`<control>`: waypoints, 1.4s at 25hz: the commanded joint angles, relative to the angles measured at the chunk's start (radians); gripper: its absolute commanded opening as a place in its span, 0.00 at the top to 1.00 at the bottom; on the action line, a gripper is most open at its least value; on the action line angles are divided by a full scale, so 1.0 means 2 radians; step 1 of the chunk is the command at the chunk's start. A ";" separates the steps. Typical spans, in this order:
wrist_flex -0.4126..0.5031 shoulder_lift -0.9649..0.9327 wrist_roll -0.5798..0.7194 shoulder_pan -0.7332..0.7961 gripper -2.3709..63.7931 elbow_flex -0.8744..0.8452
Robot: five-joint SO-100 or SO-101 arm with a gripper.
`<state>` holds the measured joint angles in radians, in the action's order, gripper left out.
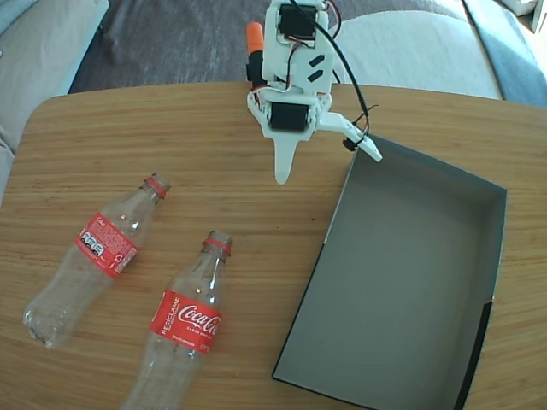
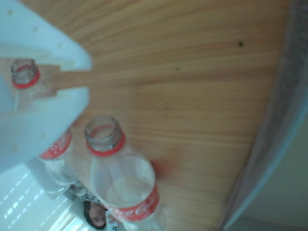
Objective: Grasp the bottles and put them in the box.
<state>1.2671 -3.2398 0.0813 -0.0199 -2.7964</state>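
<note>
Two clear bottles with red labels lie on the wooden table in the fixed view, necks pointing up and to the right: one at the left (image 1: pixel 94 256), the other nearer the middle (image 1: pixel 184 325). The dark grey box (image 1: pixel 410 273) sits at the right, with nothing in it. My white gripper (image 1: pixel 329 168) hangs open above the table's far side, between the bottles and the box's far corner, holding nothing. In the wrist view both bottles show with open mouths facing the camera, one in full (image 2: pixel 122 178), the other (image 2: pixel 24 72) partly hidden behind a white finger (image 2: pixel 38 106).
The rounded table edge runs along the far side (image 1: pixel 171 85). Beyond it are pale cushions (image 1: pixel 410 47) and a grey rug (image 1: pixel 171 34). The box's wall (image 2: pixel 281 120) shows as a blurred grey band at the right of the wrist view.
</note>
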 commanded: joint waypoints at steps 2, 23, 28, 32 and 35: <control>-0.001 -0.002 0.001 -0.002 0.97 0.006; -0.004 -0.002 0.001 0.002 0.97 0.005; -0.002 0.002 0.001 -0.002 0.97 0.017; -0.008 0.009 0.002 -0.002 0.97 0.061; -0.009 0.059 0.002 -0.003 0.97 0.099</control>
<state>1.2609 -3.1891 0.0813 -0.0276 -2.6829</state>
